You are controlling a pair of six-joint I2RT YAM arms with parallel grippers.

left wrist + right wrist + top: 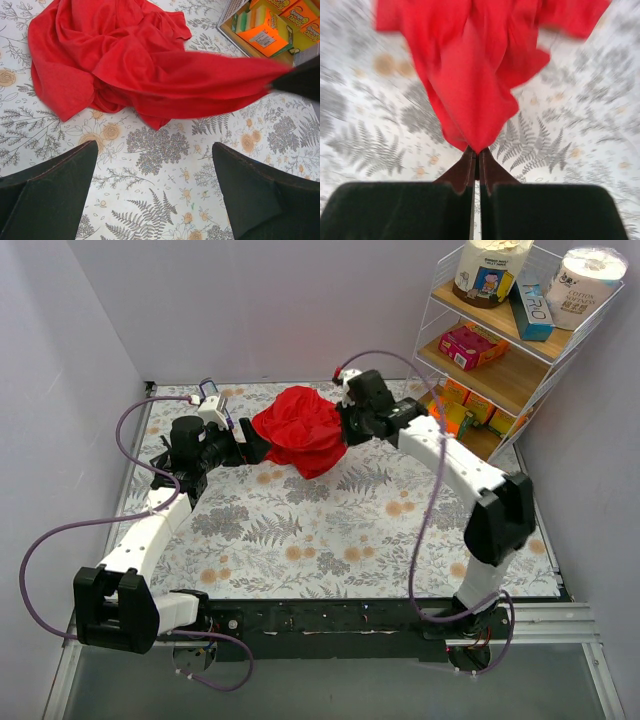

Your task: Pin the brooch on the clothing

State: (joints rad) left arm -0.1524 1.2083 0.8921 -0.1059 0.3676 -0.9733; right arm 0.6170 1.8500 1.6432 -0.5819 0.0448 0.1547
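The clothing (300, 430) is a bright red crumpled heap on the floral mat at the back middle. My right gripper (345, 425) holds its right edge. In the right wrist view the fingers (476, 152) are shut on a fold of the red cloth (470, 75), which is drawn up taut from the heap. My left gripper (248, 447) is just left of the heap, and in the left wrist view it (155, 145) stands wide open over bare mat, short of the clothing (130, 65). The brooch is out of view.
A white wire shelf rack (500, 340) with boxes and jars stands at the back right corner; its orange boxes (265, 32) lie close beyond the cloth. Grey walls close in the left, back and right sides of the floral mat (330, 530).
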